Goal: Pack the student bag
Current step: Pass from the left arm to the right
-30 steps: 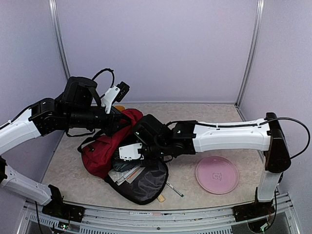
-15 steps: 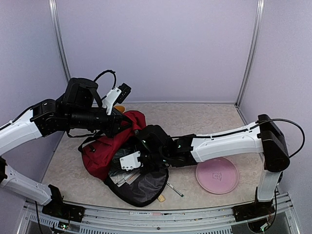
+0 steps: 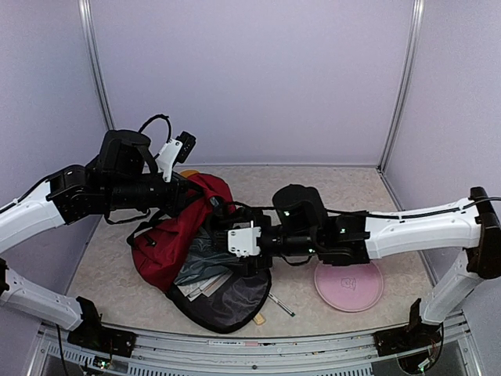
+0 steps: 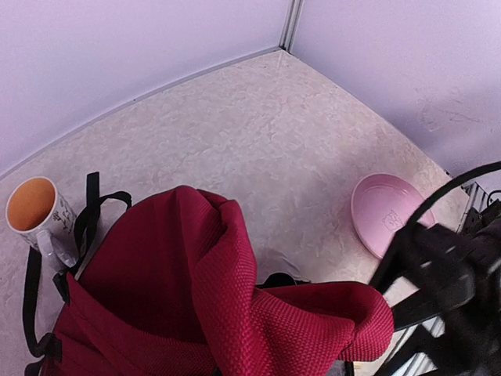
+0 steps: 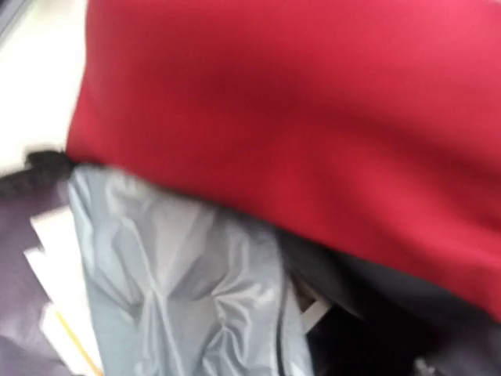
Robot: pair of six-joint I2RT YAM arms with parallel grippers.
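Observation:
The student bag (image 3: 168, 243), dark red with black straps, lies open at the left middle of the table. Its red top flap (image 4: 196, 298) is bunched and held up where my left gripper (image 3: 202, 200) sits, shut on the fabric; the fingers themselves are hidden. Crinkled grey fabric (image 3: 202, 254) and white papers (image 3: 200, 280) lie in the bag's mouth, above its black lining (image 3: 231, 298). My right gripper (image 3: 227, 235) hovers at the mouth, just right of the grey fabric. In the blurred right wrist view I see red flap (image 5: 297, 102), grey fabric (image 5: 180, 282) and white papers, no fingers.
A pink plate (image 3: 348, 286) lies right of the bag, under my right forearm. A pen (image 3: 279, 305) and a small tan thing (image 3: 260, 319) lie near the front edge. A mug (image 4: 35, 211) stands behind the bag by the back wall.
My right arm has risen a little over the bag's mouth, and grey fabric now shows there. My left arm has shifted slightly left, still holding the flap up.

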